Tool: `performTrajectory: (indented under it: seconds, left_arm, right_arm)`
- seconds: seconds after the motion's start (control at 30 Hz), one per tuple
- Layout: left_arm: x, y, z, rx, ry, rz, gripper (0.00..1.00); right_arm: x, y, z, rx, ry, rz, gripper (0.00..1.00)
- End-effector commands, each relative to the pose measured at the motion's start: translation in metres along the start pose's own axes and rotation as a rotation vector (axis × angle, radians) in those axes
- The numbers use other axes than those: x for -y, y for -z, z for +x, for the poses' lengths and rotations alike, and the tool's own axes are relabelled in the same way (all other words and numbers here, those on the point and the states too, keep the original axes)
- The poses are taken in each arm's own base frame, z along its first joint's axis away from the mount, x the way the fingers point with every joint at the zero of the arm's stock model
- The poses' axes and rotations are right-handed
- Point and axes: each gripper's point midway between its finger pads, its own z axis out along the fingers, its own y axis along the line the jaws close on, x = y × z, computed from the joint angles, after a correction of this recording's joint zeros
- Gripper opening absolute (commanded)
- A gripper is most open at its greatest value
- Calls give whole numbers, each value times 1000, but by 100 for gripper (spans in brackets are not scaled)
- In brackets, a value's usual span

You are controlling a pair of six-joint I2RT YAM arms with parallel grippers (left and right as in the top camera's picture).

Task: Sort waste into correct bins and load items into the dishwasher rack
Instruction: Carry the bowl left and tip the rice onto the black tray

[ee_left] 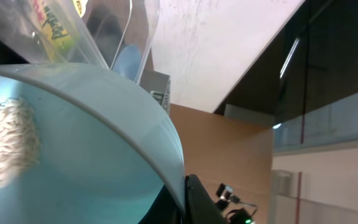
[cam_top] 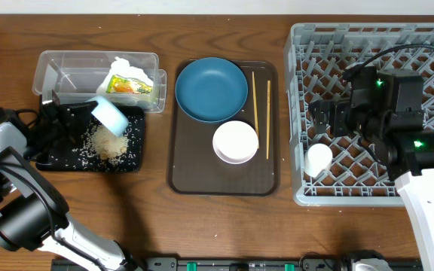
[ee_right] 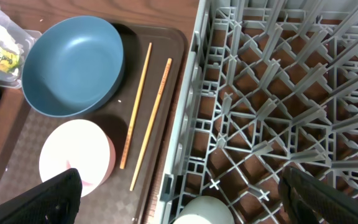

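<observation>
our left tool (cam_top: 89,114) grips the tilted pale blue bowl (cam_top: 112,117) over the shallow black tray (cam_top: 51,161). our right tool (ee_right: 182,186) gapes wide.

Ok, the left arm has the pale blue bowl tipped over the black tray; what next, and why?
Probably tip the pale blue bowl a bit further over the black tray: the left wrist view shows rice clinging inside it, while a pile already lies on the tray below.

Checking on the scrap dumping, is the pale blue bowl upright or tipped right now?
Tipped. The pale blue bowl tilts on its side over the black tray, with rice scraps piled beneath it and some inside it.
</observation>
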Motion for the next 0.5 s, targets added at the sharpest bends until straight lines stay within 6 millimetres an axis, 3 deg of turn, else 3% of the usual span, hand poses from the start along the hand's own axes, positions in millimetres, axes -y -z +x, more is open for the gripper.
performTrajectory:
  seconds: [0.0, 0.2, 0.47]
  left_arm:
    - [13, 5, -2, 6, 68, 33, 6]
    - [13, 8, -4, 15, 84, 36, 6]
    - [19, 34, -16, 85, 102, 58, 6]
  right_arm:
    - [4, 4, -7, 17, -21, 9, 99]
    - [4, 4, -6, 15, -22, 9, 99]
    - [4, 4, -6, 15, -22, 9, 99]
